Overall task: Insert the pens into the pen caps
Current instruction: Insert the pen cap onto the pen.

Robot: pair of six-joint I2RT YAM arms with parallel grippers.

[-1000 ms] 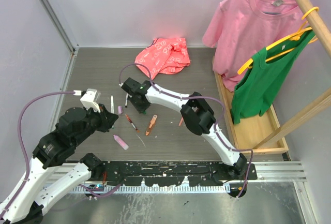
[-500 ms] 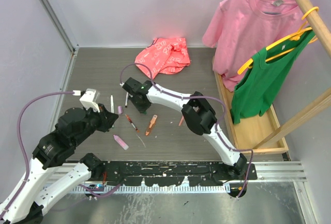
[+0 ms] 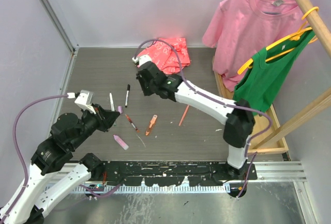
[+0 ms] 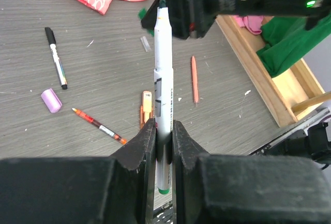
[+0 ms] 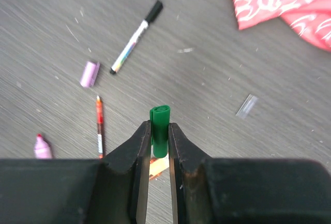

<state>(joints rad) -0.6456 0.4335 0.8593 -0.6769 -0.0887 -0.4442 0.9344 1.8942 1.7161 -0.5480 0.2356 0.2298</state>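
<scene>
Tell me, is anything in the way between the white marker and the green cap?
Nothing visible. The left end effector holds the white marker with its tip toward the right end effector, which grips the green cap. Only open air shows between them.

My left gripper, black, pinches a white marker with green tip and grey print. My right gripper, black, pinches a green cap. Lilac cap, 1 dark red pen, salmon-orange pen, red white-patterned cloth, grey wood-grain table.
</scene>
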